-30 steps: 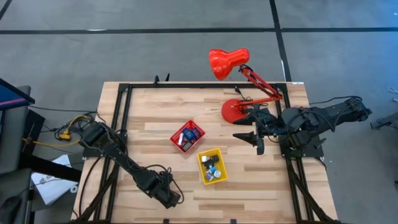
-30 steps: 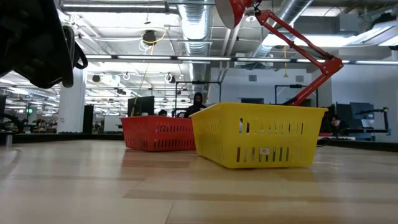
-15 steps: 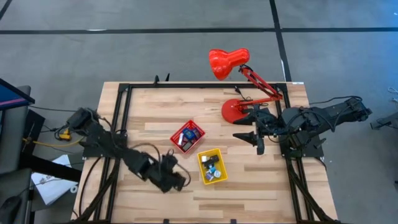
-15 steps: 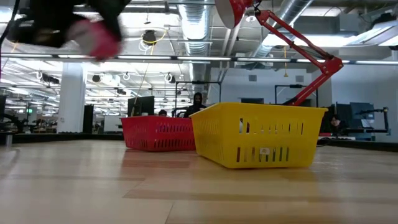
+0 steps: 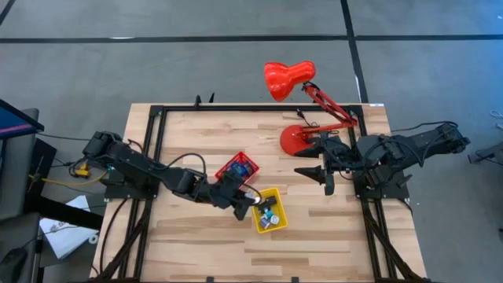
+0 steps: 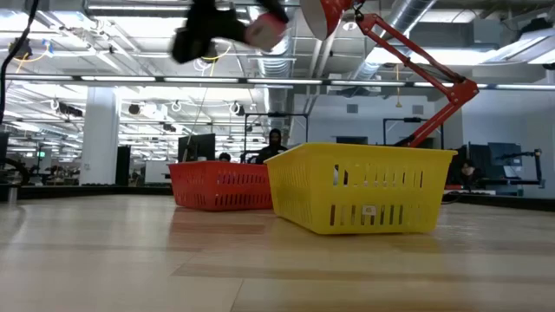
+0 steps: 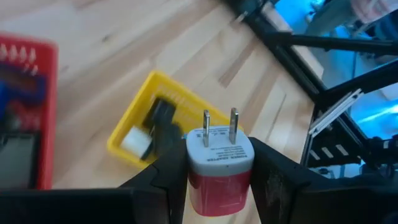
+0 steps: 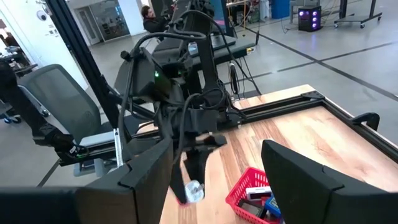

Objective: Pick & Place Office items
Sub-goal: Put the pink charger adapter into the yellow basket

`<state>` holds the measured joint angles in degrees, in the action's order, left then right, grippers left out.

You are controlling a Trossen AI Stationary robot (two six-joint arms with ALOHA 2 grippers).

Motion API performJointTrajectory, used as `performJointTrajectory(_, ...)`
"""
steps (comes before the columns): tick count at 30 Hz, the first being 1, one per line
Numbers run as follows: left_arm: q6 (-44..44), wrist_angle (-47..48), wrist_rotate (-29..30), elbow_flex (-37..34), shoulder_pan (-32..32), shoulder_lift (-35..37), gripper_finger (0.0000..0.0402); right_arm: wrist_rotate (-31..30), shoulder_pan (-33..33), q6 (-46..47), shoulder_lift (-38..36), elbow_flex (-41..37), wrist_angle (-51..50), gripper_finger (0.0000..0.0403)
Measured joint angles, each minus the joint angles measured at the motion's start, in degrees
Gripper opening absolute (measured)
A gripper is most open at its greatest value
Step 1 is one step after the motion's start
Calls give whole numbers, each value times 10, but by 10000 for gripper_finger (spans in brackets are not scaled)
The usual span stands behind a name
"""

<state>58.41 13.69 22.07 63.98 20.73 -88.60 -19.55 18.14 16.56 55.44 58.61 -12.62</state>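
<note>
Wooden counter [image 5: 196,141] under an open workshop ceiling, carrying a red tray [image 5: 236,172], a yellow tray [image 5: 268,210] and a red desk lamp [image 5: 289,79]. Left gripper [image 7: 214,171] clamped on a pink-and-white plug adapter [image 7: 219,163], fingers [image 7: 166,180] pressing its two sides, prongs pointing away from the wrist. Held high above the counter, just over the near edge of the yellow tray, which already holds small office items [image 5: 268,215]. Left arm stretched high and long across the counter from its base. Tray directly below and slightly ahead of the plug, so likely a short advance and release. Right gripper [image 5: 328,176] waiting near the lamp base, fingers spread wide, empty.
</note>
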Motion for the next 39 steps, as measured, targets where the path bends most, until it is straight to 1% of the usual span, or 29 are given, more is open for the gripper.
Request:
performJointTrajectory(7, -81, -125, -44, 1, -28, -51, 128, 0, -16, 0, 0, 0, 6, 240)
performJointTrajectory(13, -96, -195, -101, 0, -44, -116, 128, 0, -22, 0, 0, 0, 11, 240)
performJointTrajectory(16, -96, -213, -124, 0, -50, -147, 128, 0, -22, 0, 0, 0, 12, 240)
performJointTrajectory(20, -101, -226, -136, 0, -55, -180, 128, 0, -22, 0, 0, 0, 12, 240)
performJointTrajectory(24, -101, -253, -150, 0, -65, -198, 128, 0, -22, 0, 0, 0, 12, 240)
performJointTrajectory(30, -100, -262, -158, 0, -69, -213, 130, 0, -22, 0, 0, 0, 11, 240)
performJointTrajectory(32, -100, -264, -166, 0, -68, -217, 152, 0, -22, 0, 0, 0, 11, 240)
performJointTrajectory(36, -100, -269, -170, 0, -67, -216, 213, 0, -22, 0, 0, 0, 11, 240)
performJointTrajectory(39, -101, -276, -176, 0, -67, -215, 242, 0, -22, 0, 0, 0, 11, 240)
